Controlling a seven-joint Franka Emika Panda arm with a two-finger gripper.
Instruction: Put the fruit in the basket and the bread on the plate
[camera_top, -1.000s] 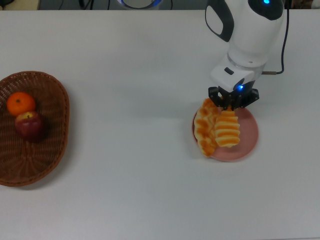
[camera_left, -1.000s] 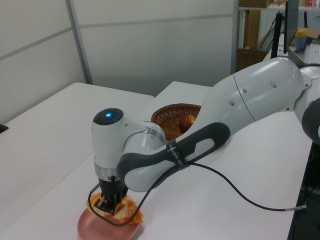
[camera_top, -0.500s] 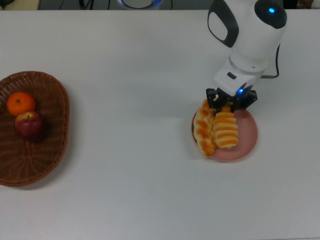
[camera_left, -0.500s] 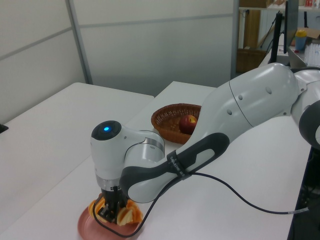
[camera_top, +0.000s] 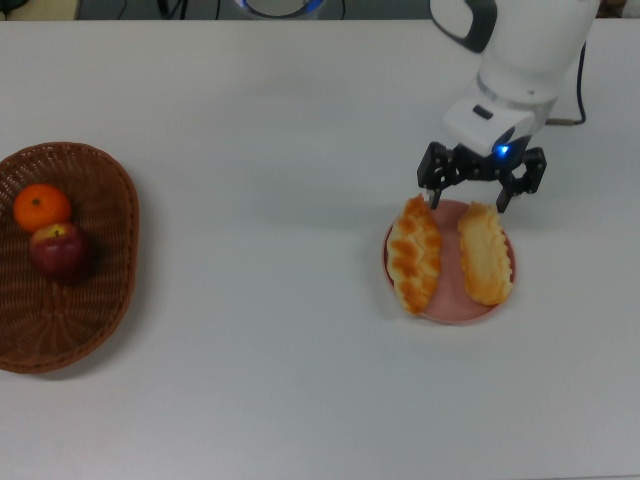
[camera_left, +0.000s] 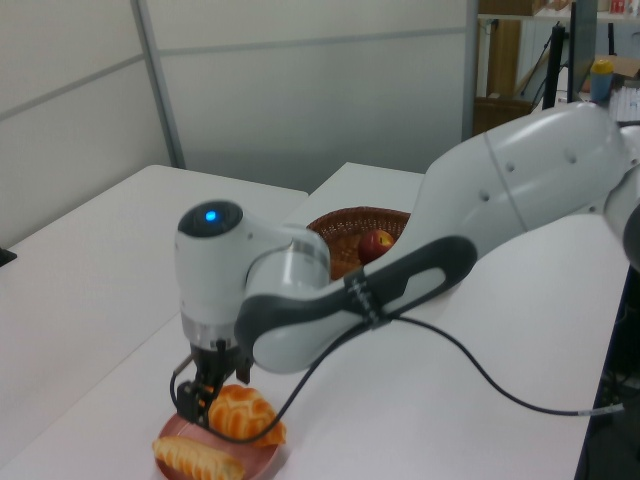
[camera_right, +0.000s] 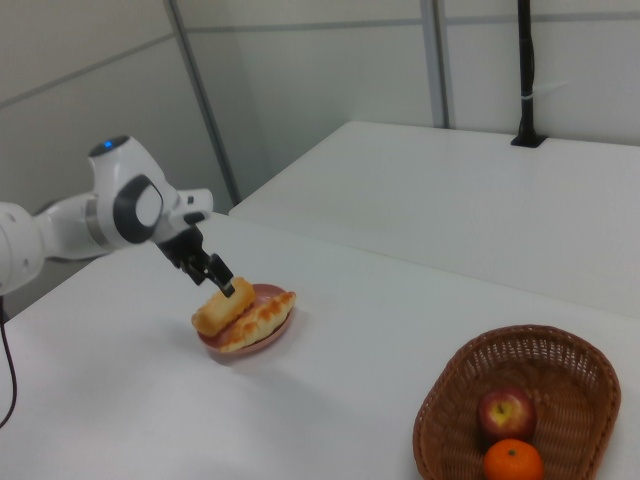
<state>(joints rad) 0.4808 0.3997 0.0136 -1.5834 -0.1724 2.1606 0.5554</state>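
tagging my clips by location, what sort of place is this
Probably a robotics lab or office workroom: a robot arm with its claw open works at plain white tables pushed together, grey partition walls stand behind, and shelving sits in a far corner.

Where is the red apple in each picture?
Top view: apple in the basket at far left, below the mandarin.
Left view: apple in the basket, centre, behind the arm.
Right view: apple in the basket, bottom right.
Shared landmark: the basket.
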